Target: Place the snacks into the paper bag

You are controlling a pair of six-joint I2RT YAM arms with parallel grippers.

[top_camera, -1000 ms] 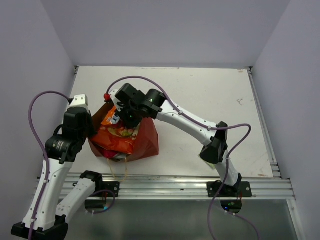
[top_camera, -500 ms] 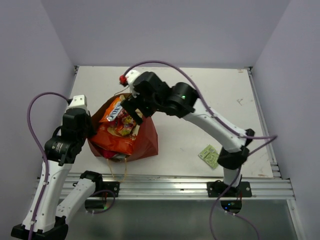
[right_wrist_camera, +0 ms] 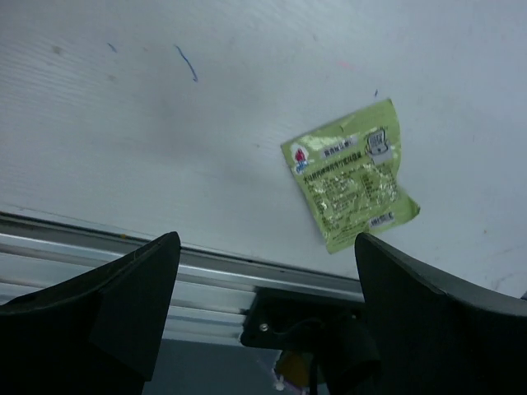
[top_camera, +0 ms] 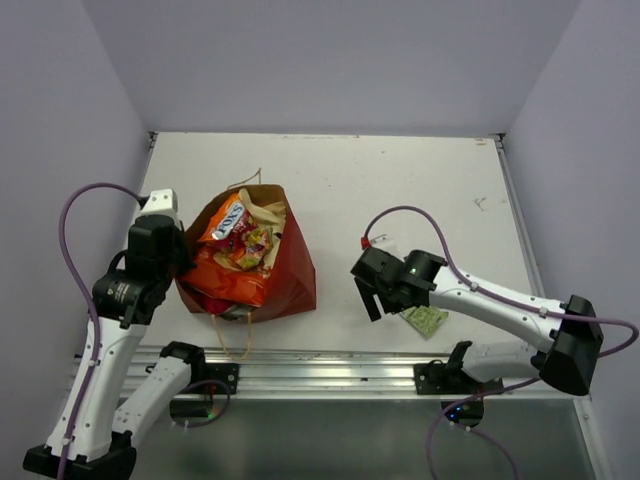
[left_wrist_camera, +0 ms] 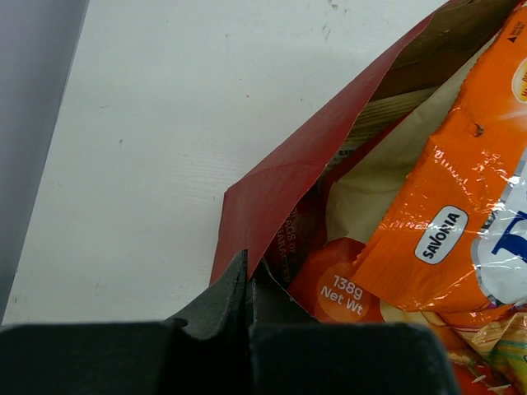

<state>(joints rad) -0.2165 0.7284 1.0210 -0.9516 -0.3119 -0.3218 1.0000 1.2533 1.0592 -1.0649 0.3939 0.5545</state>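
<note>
The dark red paper bag [top_camera: 292, 278] stands upright at the left of the table, mouth up, stuffed with snacks: an orange packet [top_camera: 230, 272] and a blue-and-white labelled one [top_camera: 231, 221] on top. My left gripper [top_camera: 181, 262] is shut on the bag's left rim; in the left wrist view its fingertips [left_wrist_camera: 244, 267] pinch the red paper [left_wrist_camera: 284, 173] beside the orange packet [left_wrist_camera: 457, 177]. My right gripper [top_camera: 372, 297] hovers open and holds nothing near the front edge. A small green sachet [top_camera: 427, 319] lies flat just to its right, up and right of the open gripper [right_wrist_camera: 265, 240] in the right wrist view [right_wrist_camera: 350, 174].
An aluminium rail [top_camera: 330, 362] runs along the table's near edge, directly below the right gripper [right_wrist_camera: 115, 255]. The bag's tan cord handles [top_camera: 236, 338] trail over that edge. Purple walls close in the left, back and right sides.
The right gripper opened over the bag, leaving a packet inside it. It then swung back right and down to the front edge by the green sachet. The left arm held still.
</note>
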